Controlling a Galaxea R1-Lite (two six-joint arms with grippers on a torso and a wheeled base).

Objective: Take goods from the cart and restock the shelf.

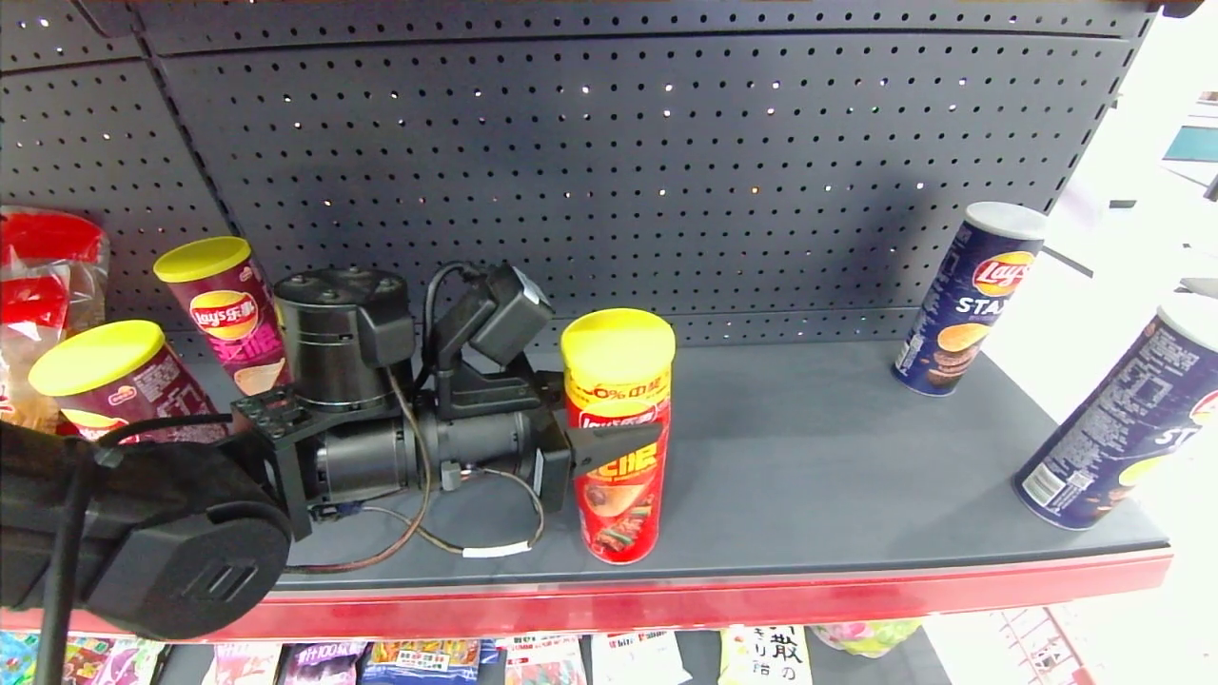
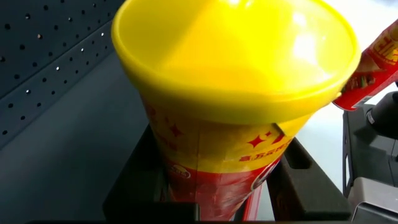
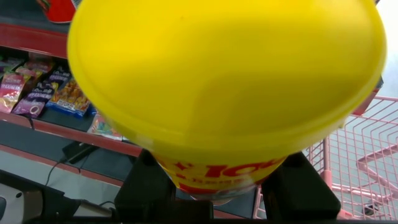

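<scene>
Here the left gripper [image 1: 618,447] is clamped around the middle of a red can [image 1: 618,518]. The can stands upright at the centre of the frame, near the front edge of the shelf [image 1: 809,457]. Purple cans [image 1: 224,304] stand at the left and blue cans [image 1: 971,295] at the right. The right gripper [image 3: 217,193] grips a second can [image 3: 224,81], yellow-lidded, with a pink cart [image 3: 367,155] and packets [image 3: 37,87] beyond it.
</scene>
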